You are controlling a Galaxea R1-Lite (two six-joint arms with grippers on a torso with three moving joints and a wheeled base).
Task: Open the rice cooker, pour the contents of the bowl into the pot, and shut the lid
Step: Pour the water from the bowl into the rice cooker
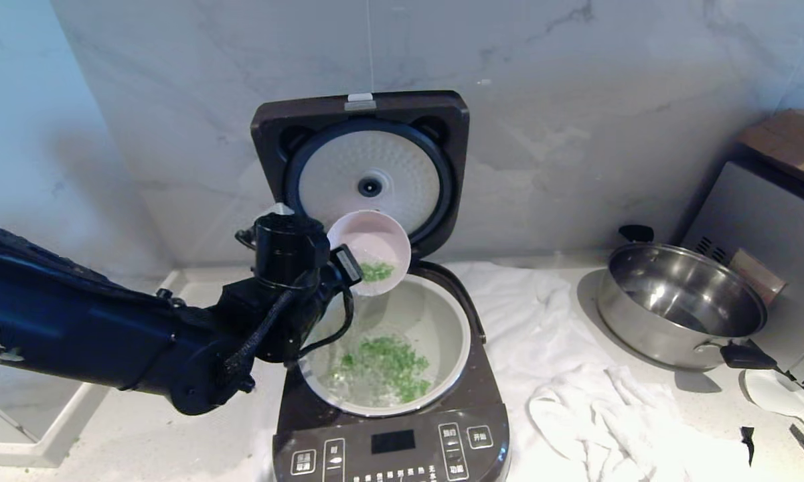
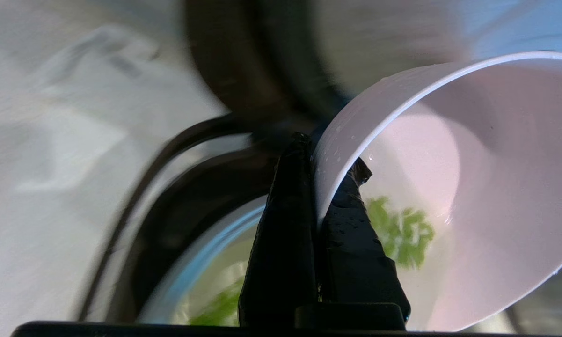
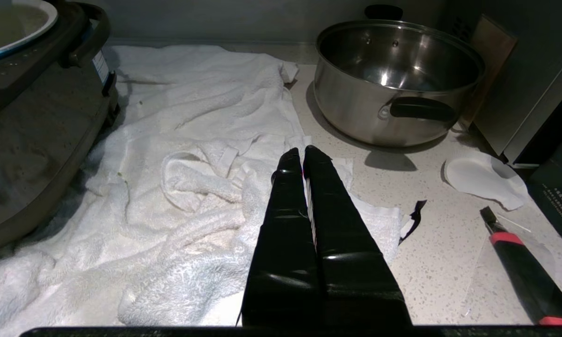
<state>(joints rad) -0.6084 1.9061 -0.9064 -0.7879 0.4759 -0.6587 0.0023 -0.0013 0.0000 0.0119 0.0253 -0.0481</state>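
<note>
One dark brown rice cooker (image 1: 388, 428), one small pink bowl (image 1: 369, 251). The left gripper (image 2: 325, 173) pinches the bowl's rim tight. The right gripper (image 3: 303, 157) has its fingers together, holding nothing.

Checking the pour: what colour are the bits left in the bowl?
Bright green bits, clinging inside the pale pink bowl; clearest in the left wrist view.

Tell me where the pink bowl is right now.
In the head view the bowl is centre frame, tipped over the open pot, clamped at its rim by the left pincer, before the raised lid.
</note>
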